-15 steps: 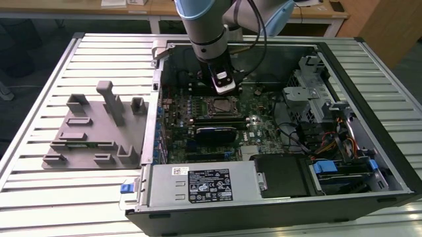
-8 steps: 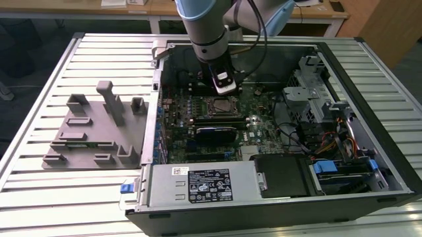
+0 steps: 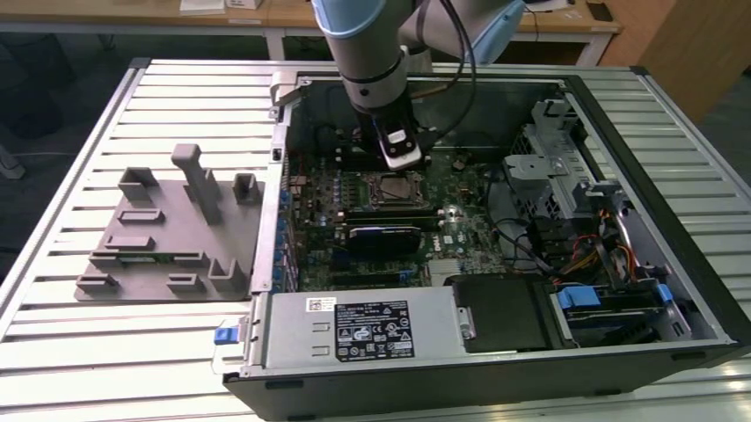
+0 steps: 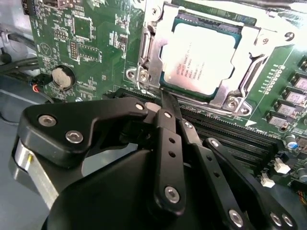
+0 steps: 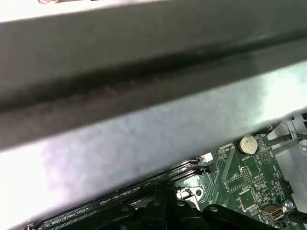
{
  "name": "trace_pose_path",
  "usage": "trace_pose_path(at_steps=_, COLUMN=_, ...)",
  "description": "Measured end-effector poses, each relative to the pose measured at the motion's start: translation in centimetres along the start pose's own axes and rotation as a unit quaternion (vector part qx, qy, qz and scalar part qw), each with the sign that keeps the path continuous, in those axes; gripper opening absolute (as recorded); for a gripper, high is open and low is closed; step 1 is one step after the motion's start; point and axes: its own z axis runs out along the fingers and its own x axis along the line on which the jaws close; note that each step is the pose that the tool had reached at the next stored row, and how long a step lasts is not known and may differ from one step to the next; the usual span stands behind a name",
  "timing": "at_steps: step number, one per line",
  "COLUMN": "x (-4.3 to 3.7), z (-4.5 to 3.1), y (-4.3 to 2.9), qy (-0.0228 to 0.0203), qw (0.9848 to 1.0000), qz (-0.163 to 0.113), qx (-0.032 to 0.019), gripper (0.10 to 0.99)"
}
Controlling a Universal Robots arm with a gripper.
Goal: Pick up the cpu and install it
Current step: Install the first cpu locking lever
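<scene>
Pincer (image 4: 165, 98) closed and empty, tips beside the cpu (image 4: 199, 57) seated in its socket (image 4: 249, 72)

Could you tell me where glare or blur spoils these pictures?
In the first wrist view a soft, out-of-focus grey band covers most of the picture, with bright washed-out patches; the coin cell stays sharp. In the second wrist view the cpu reflects pale light, and the pincer is shut. The exterior view is evenly lit.

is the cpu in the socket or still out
In: the cpu lies flat inside the socket frame on the motherboard, with the end effector beside its edge.
</scene>
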Motion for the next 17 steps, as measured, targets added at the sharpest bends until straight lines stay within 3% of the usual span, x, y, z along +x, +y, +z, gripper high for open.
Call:
trace_pose_path(at_steps=8, x=-0.10, z=-0.08, y=-0.19, qy=0.0006, qw=1.0000, qz=0.000, qx=-0.0014, gripper=0.106)
trace_pose_path(at_steps=17, x=-0.57, z=-1.99, y=0.25, qy=0.0012, qw=1.0000, qz=0.001, qx=-0.0011, gripper=0.106)
